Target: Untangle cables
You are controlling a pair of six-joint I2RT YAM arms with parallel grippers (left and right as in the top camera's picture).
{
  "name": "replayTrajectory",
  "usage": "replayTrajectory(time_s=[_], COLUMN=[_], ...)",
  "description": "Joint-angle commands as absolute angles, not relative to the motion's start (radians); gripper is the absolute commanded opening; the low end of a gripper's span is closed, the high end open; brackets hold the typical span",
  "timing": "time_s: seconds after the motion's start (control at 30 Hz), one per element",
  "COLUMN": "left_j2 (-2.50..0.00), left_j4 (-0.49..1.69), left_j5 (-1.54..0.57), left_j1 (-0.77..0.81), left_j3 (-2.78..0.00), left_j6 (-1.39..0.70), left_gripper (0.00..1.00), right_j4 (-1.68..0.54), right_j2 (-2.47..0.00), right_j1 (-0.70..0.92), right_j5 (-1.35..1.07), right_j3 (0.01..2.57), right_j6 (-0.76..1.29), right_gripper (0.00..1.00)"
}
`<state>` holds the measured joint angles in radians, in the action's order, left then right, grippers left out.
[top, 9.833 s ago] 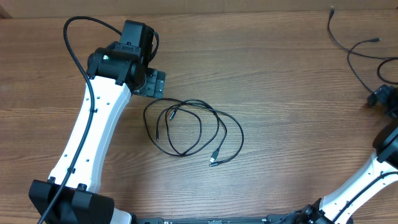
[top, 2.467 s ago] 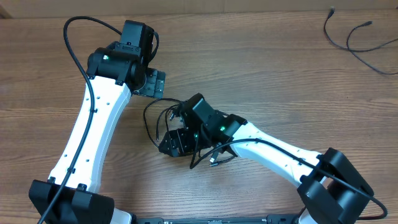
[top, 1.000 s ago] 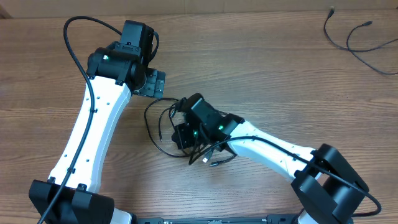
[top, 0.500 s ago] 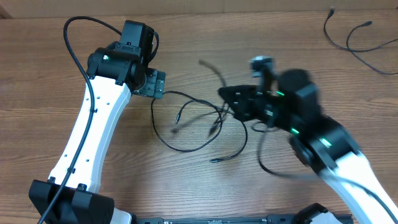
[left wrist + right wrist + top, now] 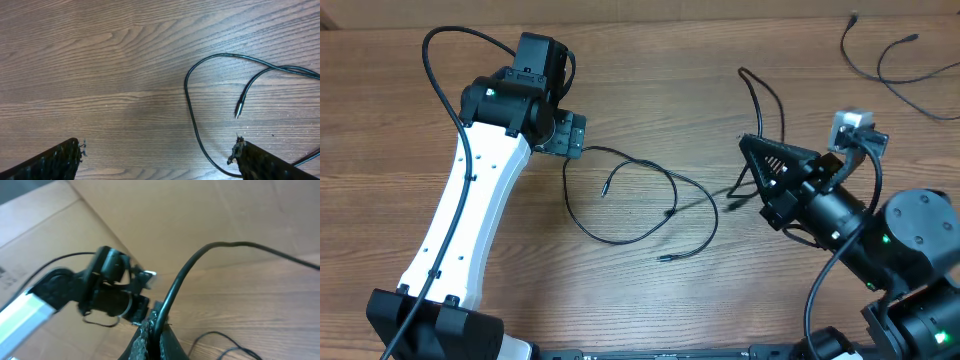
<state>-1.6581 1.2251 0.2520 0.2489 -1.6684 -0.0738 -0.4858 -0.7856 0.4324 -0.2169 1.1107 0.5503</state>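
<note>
Cables (image 5: 610,240) lie in a loose loop mid-table (image 5: 650,90), plugs free. One cable (image 5: 172,292) is pinched tight in R gripper (image 5: 152,330) (raised above the wood). L gripper (image 5: 157,150) hovers nearby w/ fingers wide apart.

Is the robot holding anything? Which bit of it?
The right pincer is shut on a thin black cable, pinching the cord itself, not a plug. The left pincer is open and holds nothing.
</note>
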Motion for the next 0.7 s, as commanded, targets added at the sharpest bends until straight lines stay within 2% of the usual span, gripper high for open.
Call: replayTrajectory(time_s=[0.0, 0.33, 0.47, 0.67], left_j2=[-1.664, -1.664, -1.664, -1.664], left_j4=[1.222, 1.222, 1.222, 1.222], left_j5=[0.264, 0.264, 0.264, 0.264], left_j1=[0.249, 0.249, 0.249, 0.249], left_j3=[-1.663, -1.663, -1.663, -1.663], left_j6=[-0.059, -0.059, -0.059, -0.059], left_gripper=[1.0, 1.0, 1.0, 0.99], right_j4=[-0.514, -0.759, -0.834, -0.837], right_j2=[-0.778, -0.788, -0.83, -0.959], right_j1=[0.43, 0.43, 0.43, 0.394], right_j5=[-0.088, 0.507, 0.628, 0.634], right_j3=[1.114, 1.114, 1.114, 1.114], right_j6=[0.55, 0.542, 0.542, 0.543], right_gripper=[0.04, 0.04, 0.04, 0.04])
